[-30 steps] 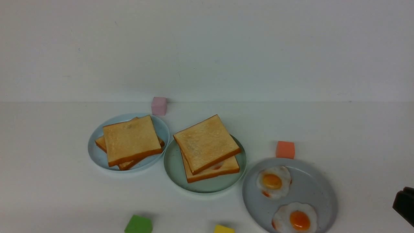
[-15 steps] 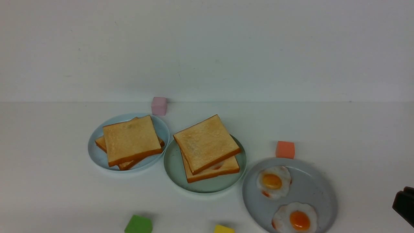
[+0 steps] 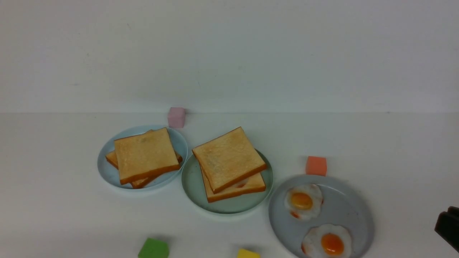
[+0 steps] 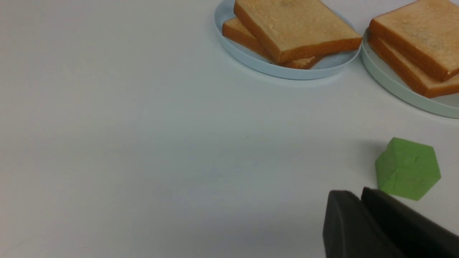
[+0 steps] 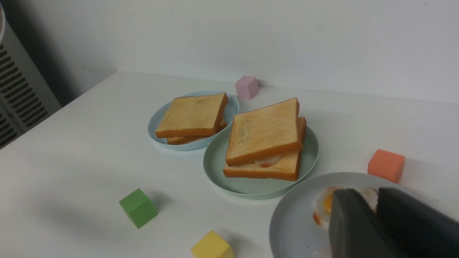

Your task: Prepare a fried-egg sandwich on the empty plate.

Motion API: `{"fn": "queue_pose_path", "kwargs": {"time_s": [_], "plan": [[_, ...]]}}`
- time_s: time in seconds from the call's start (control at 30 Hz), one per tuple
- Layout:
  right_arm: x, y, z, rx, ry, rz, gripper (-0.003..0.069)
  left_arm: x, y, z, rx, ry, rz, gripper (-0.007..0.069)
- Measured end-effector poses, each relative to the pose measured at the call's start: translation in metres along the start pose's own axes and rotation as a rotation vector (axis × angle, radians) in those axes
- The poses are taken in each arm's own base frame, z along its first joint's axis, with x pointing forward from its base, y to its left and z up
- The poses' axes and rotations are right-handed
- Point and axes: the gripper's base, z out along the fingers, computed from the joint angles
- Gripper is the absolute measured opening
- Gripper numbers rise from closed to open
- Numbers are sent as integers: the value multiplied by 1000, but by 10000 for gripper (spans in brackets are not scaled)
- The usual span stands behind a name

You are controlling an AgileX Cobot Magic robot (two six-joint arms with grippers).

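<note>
Black left tool (image 4: 362, 200) is clenched and right tool (image 5: 376, 200) is partly open, both grasping nothing.

Golden-brown sandwich (image 3: 229, 163) on mint-green plate (image 3: 192, 182); pink cube (image 3: 176, 117), orange cube (image 3: 316, 165).

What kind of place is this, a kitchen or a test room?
Probably a test bench, not a kitchen: a bare white table, scattered foam cubes such as the green cube, and toy-like eggs on plates.
</note>
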Motion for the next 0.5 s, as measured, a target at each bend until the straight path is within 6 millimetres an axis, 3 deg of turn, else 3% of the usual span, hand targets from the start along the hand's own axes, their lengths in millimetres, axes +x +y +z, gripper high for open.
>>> {"fn": "queue_pose_path", "kwargs": {"time_s": [0.37, 0.5], "plan": [[0, -1, 0, 7, -1, 1, 145, 0, 0, 0, 0, 0, 0, 89], [-2, -12, -1, 145, -29, 28, 151, 0, 0, 0, 0, 0, 0, 92]]}}
